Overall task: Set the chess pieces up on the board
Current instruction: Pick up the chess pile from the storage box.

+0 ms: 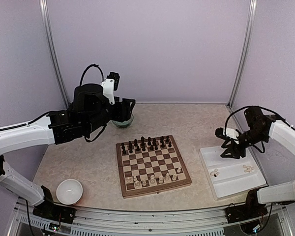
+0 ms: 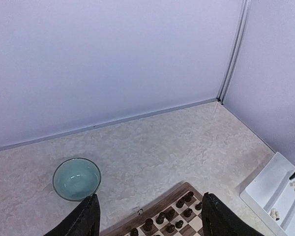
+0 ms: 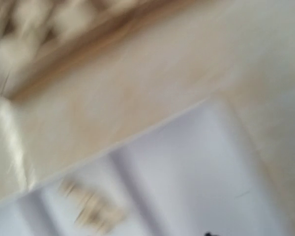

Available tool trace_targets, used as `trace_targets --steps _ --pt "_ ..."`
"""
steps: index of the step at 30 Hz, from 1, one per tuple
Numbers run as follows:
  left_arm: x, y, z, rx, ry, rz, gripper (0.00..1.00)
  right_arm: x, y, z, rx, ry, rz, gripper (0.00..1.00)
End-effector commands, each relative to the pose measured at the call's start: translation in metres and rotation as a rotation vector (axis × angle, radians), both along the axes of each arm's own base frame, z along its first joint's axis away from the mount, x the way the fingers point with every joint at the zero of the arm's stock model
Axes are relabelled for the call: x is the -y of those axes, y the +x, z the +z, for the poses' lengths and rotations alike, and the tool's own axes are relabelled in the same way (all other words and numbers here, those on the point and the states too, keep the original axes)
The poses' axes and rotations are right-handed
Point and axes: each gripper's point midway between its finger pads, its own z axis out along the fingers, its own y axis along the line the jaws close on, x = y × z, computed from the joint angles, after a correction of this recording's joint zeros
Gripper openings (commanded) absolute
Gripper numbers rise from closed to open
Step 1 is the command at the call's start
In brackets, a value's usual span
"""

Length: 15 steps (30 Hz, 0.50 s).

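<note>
Board (image 1: 119,169): worktop centre; chess pieces (image 1: 152,179) along its near edge, more in tray (image 1: 233,181), right edge.
Left gripper (image 2: 150,206): jaws apart, empty.
Right gripper (image 1: 230,150): over tray; you cannot tell jaw state.

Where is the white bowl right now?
Top view: the white bowl sits at the table's near left edge, left of the board.

The board (image 1: 148,160) is brown wood, the tray (image 1: 233,183) smooth white plastic, the bowl (image 2: 76,178) glossy.

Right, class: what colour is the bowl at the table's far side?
Pale teal-green; the bowl shows best in the left wrist view.
</note>
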Motion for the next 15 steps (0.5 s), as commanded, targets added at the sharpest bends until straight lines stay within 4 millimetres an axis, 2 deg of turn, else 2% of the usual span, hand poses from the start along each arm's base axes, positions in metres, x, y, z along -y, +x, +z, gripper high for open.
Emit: trace_targets --steps 1,6,15 --pt "-0.022 0.009 0.027 0.064 -0.29 0.031 0.7 0.01 -0.032 -0.036 -0.009 -0.156 0.159 0.47" --pt "-0.003 -0.001 0.01 0.001 -0.285 -0.112 0.67 0.012 -0.037 -0.061 -0.014 -0.221 0.206 0.36" --pt "0.035 -0.018 -0.001 -0.055 -0.3 -0.26 0.65 0.004 -0.037 -0.096 -0.041 -0.288 0.304 0.33"
